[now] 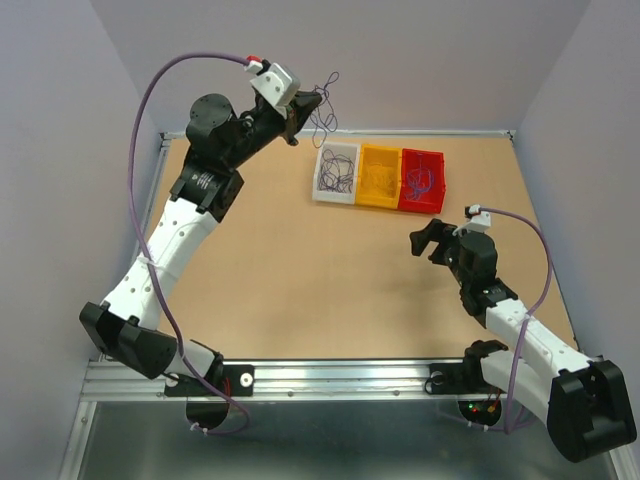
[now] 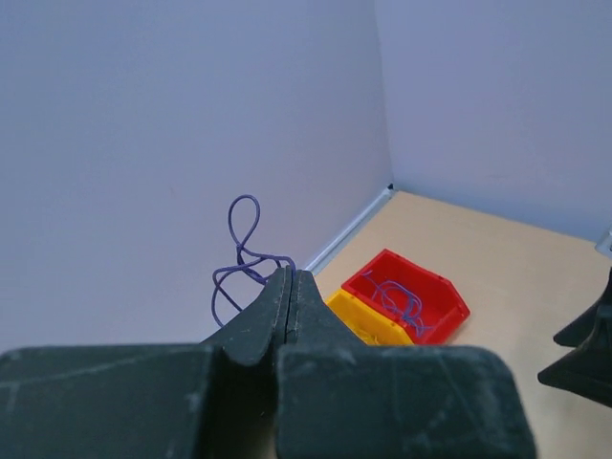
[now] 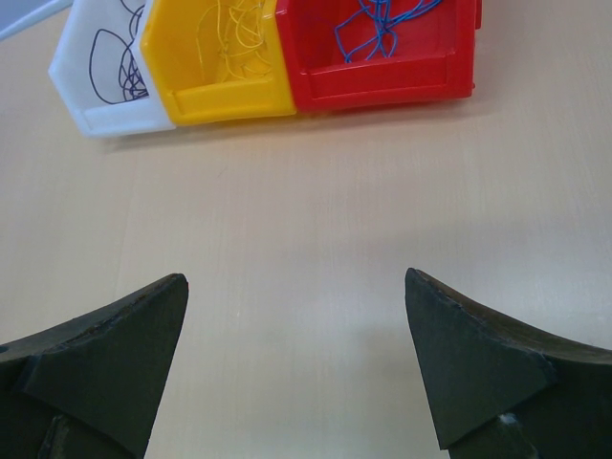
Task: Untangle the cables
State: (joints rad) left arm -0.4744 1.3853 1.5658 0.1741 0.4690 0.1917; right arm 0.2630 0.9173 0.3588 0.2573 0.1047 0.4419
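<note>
The left gripper [image 1: 312, 100] is being held high at the far side of the table [image 1: 270, 280], close to the back wall [image 1: 400, 60]. Its fingers [image 2: 273, 311] are pressing flat together, pinching a thin purple wire [image 1: 325, 112]. The wire is curling out past the fingertips in loose loops and hanging in the air just behind the white bin [image 1: 335, 172], touching nothing else that I can see. In the left wrist view, that same wire [image 2: 244, 253] is looping in front of the wall.

Three bins are sitting side by side near the far edge: the white bin on the left, a yellow bin [image 1: 378, 177] in the middle and a red bin [image 1: 421, 180] on the right. They are touching one another. Dark wires [image 3: 115, 57] are lying in the white bin, yellow wires [image 3: 239, 29] in the yellow bin and blue wires [image 3: 382, 29] in the red bin.

The right gripper [image 1: 424, 236] is hovering low over bare table, near the red bin and on the side facing me. Its fingers [image 3: 105, 354] are standing wide apart, with nothing between them, and pointing toward the row of bins.
</note>
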